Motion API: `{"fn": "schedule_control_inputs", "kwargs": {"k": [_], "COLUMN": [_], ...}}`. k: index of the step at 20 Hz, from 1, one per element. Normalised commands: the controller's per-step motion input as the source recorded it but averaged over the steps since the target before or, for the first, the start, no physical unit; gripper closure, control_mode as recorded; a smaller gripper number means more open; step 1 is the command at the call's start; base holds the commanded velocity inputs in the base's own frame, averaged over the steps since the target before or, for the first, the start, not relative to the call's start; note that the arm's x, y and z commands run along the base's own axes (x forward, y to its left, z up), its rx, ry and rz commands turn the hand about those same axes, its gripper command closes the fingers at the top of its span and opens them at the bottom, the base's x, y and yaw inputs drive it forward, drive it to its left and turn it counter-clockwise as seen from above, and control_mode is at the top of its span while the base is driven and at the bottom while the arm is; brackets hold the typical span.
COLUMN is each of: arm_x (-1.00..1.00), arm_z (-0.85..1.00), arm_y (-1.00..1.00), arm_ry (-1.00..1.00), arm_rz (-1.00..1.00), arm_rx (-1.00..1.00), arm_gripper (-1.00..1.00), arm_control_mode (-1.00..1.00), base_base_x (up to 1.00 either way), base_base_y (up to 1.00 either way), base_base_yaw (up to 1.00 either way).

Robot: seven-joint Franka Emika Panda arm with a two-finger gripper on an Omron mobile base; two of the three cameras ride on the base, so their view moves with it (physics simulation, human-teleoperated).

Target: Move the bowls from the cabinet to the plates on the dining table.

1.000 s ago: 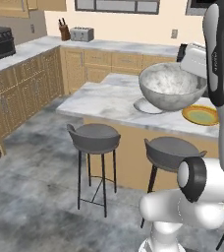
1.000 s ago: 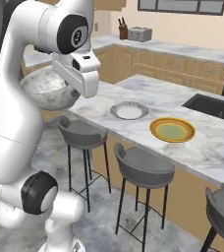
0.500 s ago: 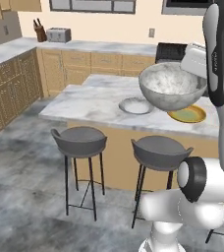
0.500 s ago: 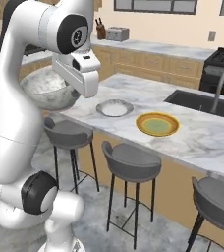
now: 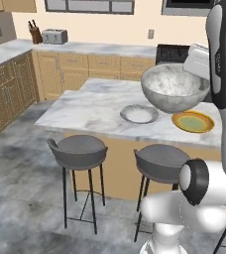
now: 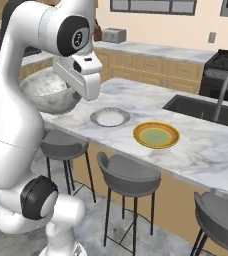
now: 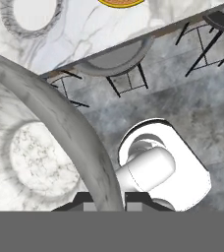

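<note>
Base driven closer: dining table point(image 5: 95, 106) larger. Gripper point(image 7: 106, 199) clamped on stone bowl point(image 5: 174, 89) by its rim. Grey plate point(image 6: 109, 117), yellow plate point(image 6: 156, 135) ahead, below. Risk: heavy bowl pivoting, slipping from rim pinch during transit.

The marbled stone bowl point(image 5: 174, 88) hangs in front of the dining table point(image 5: 90, 106), near the grey plate point(image 5: 139, 114) and yellow plate point(image 5: 193, 121).

Base cameras face the dining table point(image 5: 100, 106); hand camera apparently looks downward.

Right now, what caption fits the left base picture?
Robot arm carries the marble bowl toward the dining table, near the grey plate and yellow plate.
</note>
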Motion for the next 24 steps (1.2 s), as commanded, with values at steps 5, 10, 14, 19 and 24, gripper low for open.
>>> {"fn": "schedule_control_inputs", "kwargs": {"k": [5,10,14,19,24], "arm_x": [0.0,0.0,0.0,0.0,0.0], "arm_z": [0.0,0.0,0.0,0.0,0.0], "arm_y": [0.0,0.0,0.0,0.0,0.0], "arm_ry": [0.0,0.0,0.0,0.0,0.0], "arm_rz": [0.0,0.0,0.0,0.0,0.0], "arm_rx": [0.0,0.0,0.0,0.0,0.0], "arm_gripper": [1.0,1.0,1.0,1.0,1.0], "arm_control_mode": [1.0,1.0,1.0,1.0,1.0], "base_base_x": [0.62,0.62,0.61,0.62,0.6], "base_base_y": [0.0,0.0,0.05,0.17,0.26], "base_base_yaw": [0.0,0.0,-0.04,-0.03,-0.05]}}
